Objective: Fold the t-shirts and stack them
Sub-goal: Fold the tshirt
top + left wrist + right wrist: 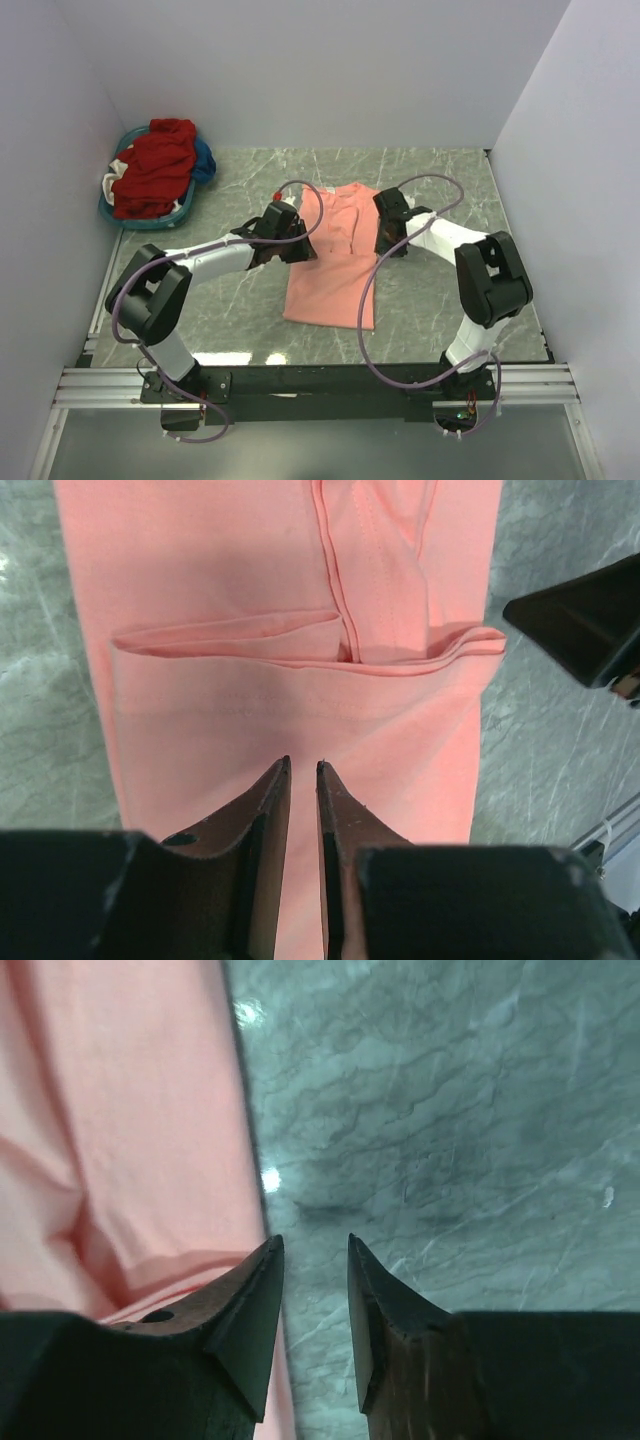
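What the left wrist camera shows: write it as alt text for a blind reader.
A pink t-shirt lies folded on a grey marble table, a fold edge running across it. The left gripper, jaws a narrow gap apart and empty, points at the cloth.

A grey-green marble table (440,190) with pale veining fills the floor of the scene, and bright spots of reflected light lie on it. At the table's far left corner sits a teal plastic basket (150,222), its rim close to the left wall (40,150). White panels enclose the table on three sides: the back wall (320,70) along its far edge and the right wall (590,150) along its right edge. An aluminium frame (110,385) runs along the table's near edge.
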Robot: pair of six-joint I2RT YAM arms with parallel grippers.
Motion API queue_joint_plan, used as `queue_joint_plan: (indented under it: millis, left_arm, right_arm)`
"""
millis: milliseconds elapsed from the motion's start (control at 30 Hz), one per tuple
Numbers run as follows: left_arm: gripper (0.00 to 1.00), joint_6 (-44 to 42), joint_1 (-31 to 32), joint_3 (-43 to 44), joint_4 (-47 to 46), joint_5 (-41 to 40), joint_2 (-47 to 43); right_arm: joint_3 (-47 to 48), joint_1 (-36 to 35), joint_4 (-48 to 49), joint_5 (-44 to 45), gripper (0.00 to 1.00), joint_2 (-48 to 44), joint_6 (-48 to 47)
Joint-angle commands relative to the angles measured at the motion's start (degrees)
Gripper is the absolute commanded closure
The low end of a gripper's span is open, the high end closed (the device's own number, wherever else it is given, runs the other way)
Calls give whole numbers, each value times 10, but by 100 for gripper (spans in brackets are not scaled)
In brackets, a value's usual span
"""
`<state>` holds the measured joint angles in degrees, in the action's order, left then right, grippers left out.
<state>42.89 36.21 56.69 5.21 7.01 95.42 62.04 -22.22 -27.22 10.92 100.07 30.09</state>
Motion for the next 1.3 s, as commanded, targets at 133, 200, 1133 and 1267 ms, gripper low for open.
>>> queue_joint_plan:
  millis: [133,200,1133,1267]
  left_arm:
    - [77,2,17,16,-44,56,-3]
    - [77,-2,33,32,-42,65,3]
    - [78,-11,38,138,-12,7,141]
    - [76,-19,29,147,6,-1,105]
  right_arm:
    - [-19,-12,22,-18,61,-125,11]
    - [-53,-30,36,-39,61,-160,28]
    - [-309,-107,149,-110,67,-276,132]
    - [-285,-107,111,-90,67,-306,117]
